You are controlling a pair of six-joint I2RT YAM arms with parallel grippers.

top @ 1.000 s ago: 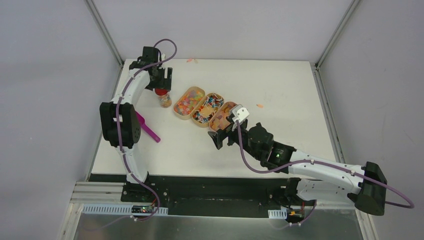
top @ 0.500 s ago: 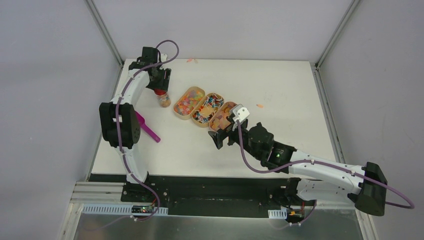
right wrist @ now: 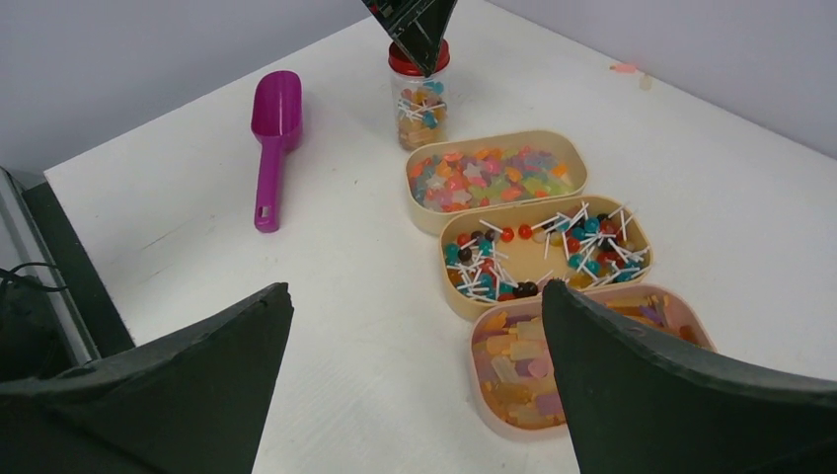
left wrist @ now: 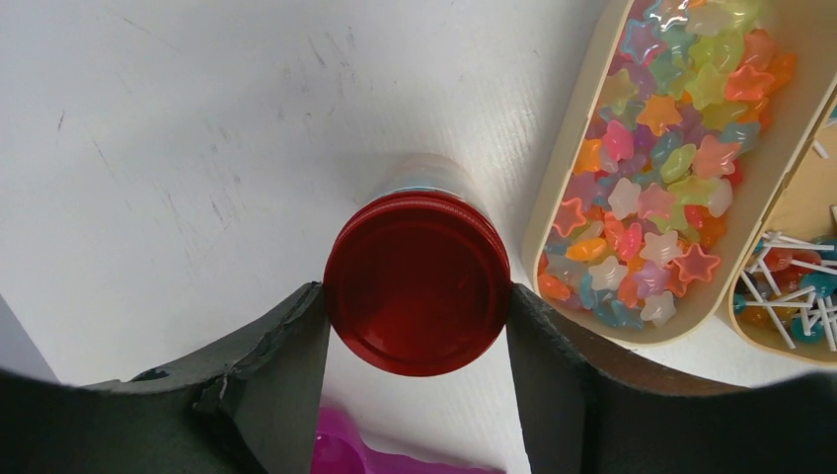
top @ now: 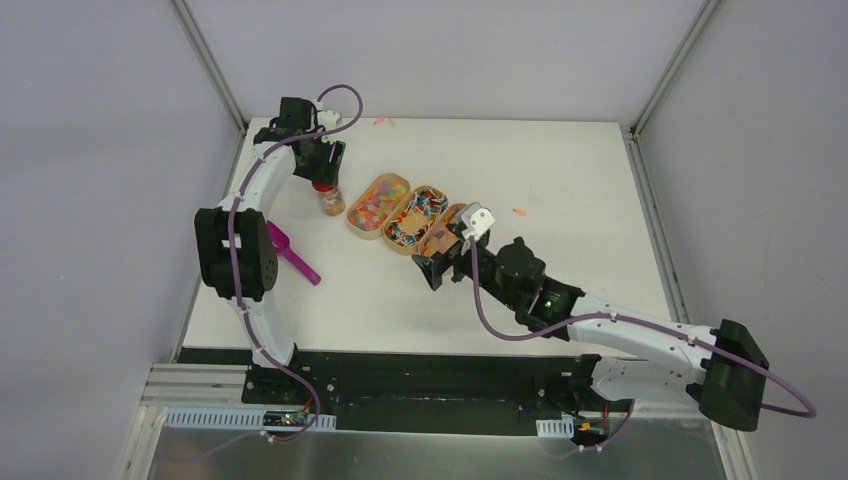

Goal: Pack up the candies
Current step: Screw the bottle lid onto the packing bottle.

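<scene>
Three oval trays hold the candies: bright star pieces [top: 377, 205] [left wrist: 671, 168] [right wrist: 494, 170], small lollipops [top: 415, 218] [right wrist: 543, 247], and orange-yellow gummies [top: 440, 238] [right wrist: 528, 365]. A clear jar [top: 331, 203] [right wrist: 421, 109] partly filled with candies stands left of the trays, with a red lid [left wrist: 417, 283] on it. My left gripper [top: 322, 180] [left wrist: 417, 296] comes from above and is shut on the lid, a finger touching each side. My right gripper [top: 437, 268] [right wrist: 417, 286] is open and empty, well above the table at the near side of the gummy tray.
A magenta scoop [top: 292, 253] [right wrist: 271, 138] [left wrist: 365, 456] lies on the table near the left edge, nearer than the jar. Stray candy bits lie at the far edge [top: 381, 121] and right of the trays [top: 520, 212]. Grey walls enclose the table.
My left wrist has turned a little and the fingers have closed on the jar lid. My right gripper has shifted slightly left and farther along the gummy tray, still open.
</scene>
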